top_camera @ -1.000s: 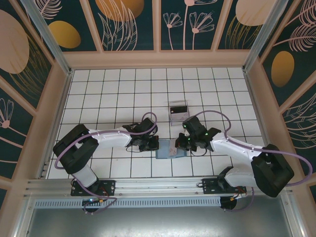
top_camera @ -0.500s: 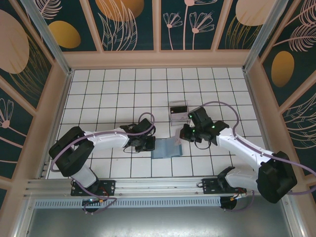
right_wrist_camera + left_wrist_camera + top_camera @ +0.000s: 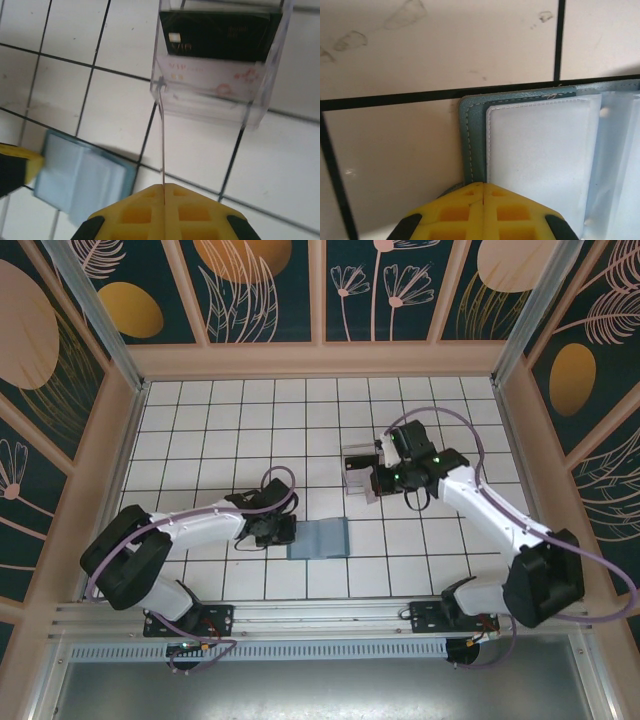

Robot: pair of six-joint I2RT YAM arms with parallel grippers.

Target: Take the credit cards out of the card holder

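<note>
From above: left arm stretched low across the table [image 3: 220,430] from the near-left base, left hand [image 3: 278,531] shut tight at the left edge of the card holder [image 3: 320,538]. Right arm reaching far and leftward, elbow raised, right hand [image 3: 374,485] closed at the right side of the clear tray [image 3: 361,462]. Card holder open and flat, long axis left to right, slightly skewed to the tile lines. Bare tiles all round it, tray well apart on the far side.

From the left wrist: yellow fingertips [image 3: 465,200] met with no gap, sitting on the near-left part of the holder's teal border (gripping or merely pressing, cannot tell). Clear sleeve [image 3: 540,150] inside the stitched edge, bare tile to the left and far.

From the right wrist: fingers clamped on a thin card [image 3: 162,140], seen edge-on, its far end at the tray's corner. In the tray, a dark card [image 3: 220,35] beside a pale card [image 3: 210,75], both lying across the tray's width. Card holder [image 3: 85,177] off to the near left, the left hand's yellow tip [image 3: 15,167] just beside it.
</note>
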